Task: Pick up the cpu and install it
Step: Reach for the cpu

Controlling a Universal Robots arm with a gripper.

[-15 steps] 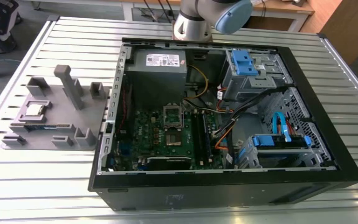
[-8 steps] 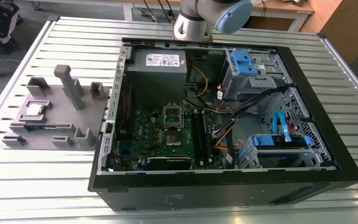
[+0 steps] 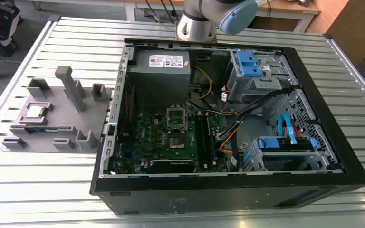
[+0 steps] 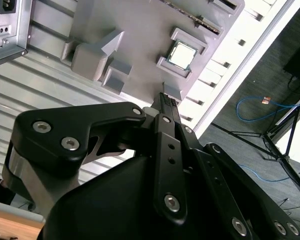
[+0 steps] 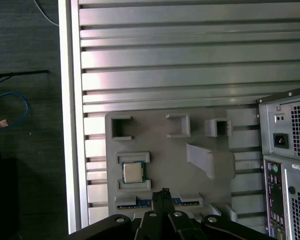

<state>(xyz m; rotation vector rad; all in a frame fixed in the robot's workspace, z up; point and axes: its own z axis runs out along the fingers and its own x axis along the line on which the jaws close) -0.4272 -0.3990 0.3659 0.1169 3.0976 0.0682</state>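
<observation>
On the exterior view's left, a grey fixture tray (image 3: 59, 118) with upright posts and pockets lies on the slatted metal table (image 3: 43, 190). The cpu (image 3: 35, 111) sits flat in a raised square pocket on that tray. It is a small square chip with a silvery metal top that catches the light and a thin rim around it, tiny against everything nearby. Just beside its pocket, a long narrow green memory stick (image 3: 43, 128) lies in a slot of the same tray.

In both wrist views the cpu (image 5: 133, 172) (image 4: 182, 55) lies untouched in its frame, with the gripper (image 5: 164, 194) (image 4: 162, 100) hanging above the tray near it but apart from it. The jaws are drawn together at a single narrow tip and grasp nothing.

Further to the exterior view's right, the open black computer case (image 3: 233, 190) lies on its side next to the tray. Inside it are the green motherboard (image 3: 163, 142), a grey power supply (image 3: 163, 64) with a white label, and cables. The arm (image 3: 201, 21) rises behind the case.
</observation>
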